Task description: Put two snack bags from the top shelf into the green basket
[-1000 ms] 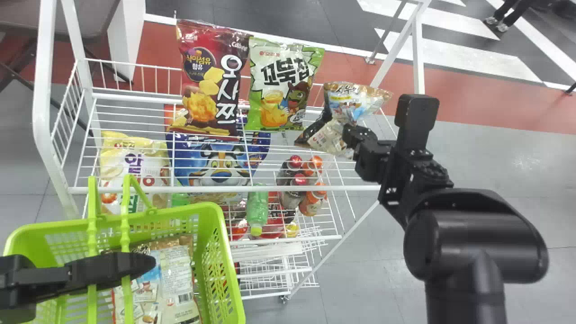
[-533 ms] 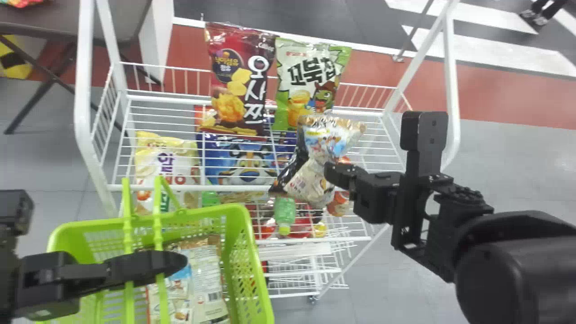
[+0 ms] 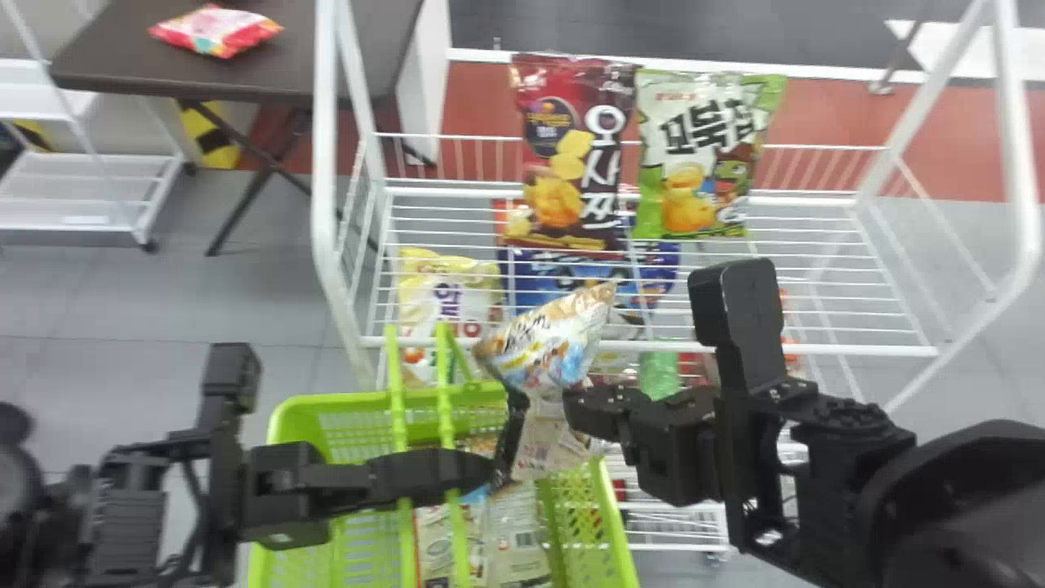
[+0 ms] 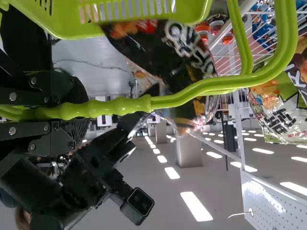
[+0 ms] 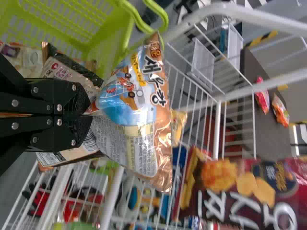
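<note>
Two handles (image 3: pixel 446 425) of the green basket (image 3: pixel 326 400) are clamped between the fingers of the left gripper (image 3: pixel 473 476); packaged snacks (image 3: pixel 518 539) lie inside. Above the basket, the right gripper (image 3: pixel 571 408) pinches two bags together, a brown-and-white snack bag (image 3: pixel 547 343) and a black-fronted snack bag (image 4: pixel 153 62). Beyond, a red-brown bag (image 3: pixel 571 155) and a green-and-white bag (image 3: pixel 702 155) stand side by side at the back of the white wire top shelf (image 3: pixel 816 349), with a yellow bag (image 3: pixel 441 286) lower down. Farther off, a pink packet (image 3: pixel 216 31) rests on a dark table (image 3: pixel 122 65).
</note>
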Available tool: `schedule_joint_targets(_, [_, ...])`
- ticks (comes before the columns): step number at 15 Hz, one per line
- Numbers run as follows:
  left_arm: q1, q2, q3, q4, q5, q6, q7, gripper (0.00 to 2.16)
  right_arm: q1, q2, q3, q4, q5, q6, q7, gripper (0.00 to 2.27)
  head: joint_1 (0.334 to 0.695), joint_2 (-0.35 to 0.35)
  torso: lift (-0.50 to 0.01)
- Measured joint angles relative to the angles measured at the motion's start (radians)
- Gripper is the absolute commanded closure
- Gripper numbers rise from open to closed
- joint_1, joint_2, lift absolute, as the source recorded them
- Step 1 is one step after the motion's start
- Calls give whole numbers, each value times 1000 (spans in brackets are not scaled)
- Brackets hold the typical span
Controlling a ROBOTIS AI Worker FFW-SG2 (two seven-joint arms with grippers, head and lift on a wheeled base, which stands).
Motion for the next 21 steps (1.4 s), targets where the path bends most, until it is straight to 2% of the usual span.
schedule_joint_targets(3, [-2,0,1,0,0,0,0,2142,0,7,46,96,-35,-29,4,2226,695,114,-1])
schedule_joint_targets(4, [-3,-1,1,2,0,0,-1,2142,0,7,57,131,-50,-40,8,2017,695,129,-1])
schedule_joint_targets(5, [-3,-1,1,3,0,0,-2,2142,0,7,64,161,-63,-49,15,1652,695,140,0])
schedule_joint_targets(6, [-3,-2,1,4,0,0,-3,2142,1,7,67,181,-72,-53,22,748,695,151,0])
schedule_joint_targets(7, [-3,-3,1,5,0,0,-3,2142,3,7,67,198,-85,-58,33,-2,695,165,0])
schedule_joint_targets(11, [3,-3,3,5,0,0,-7,2142,30,6,7,192,-148,-60,76,63,695,171,0])
schedule_joint_targets(13, [12,-3,8,1,2,0,-9,2142,52,6,-47,162,-151,-83,98,63,695,134,0])
schedule_joint_targets(16, [14,-4,9,0,3,0,-9,2142,113,6,-144,145,-105,-302,120,66,695,58,0])
schedule_joint_targets(17, [14,-4,9,0,4,0,-10,2142,134,8,-178,154,-93,-392,120,66,695,2,0])
schedule_joint_targets(21, [15,-4,9,-1,5,0,-10,2142,216,42,-280,241,-74,-788,104,80,695,-97,0])
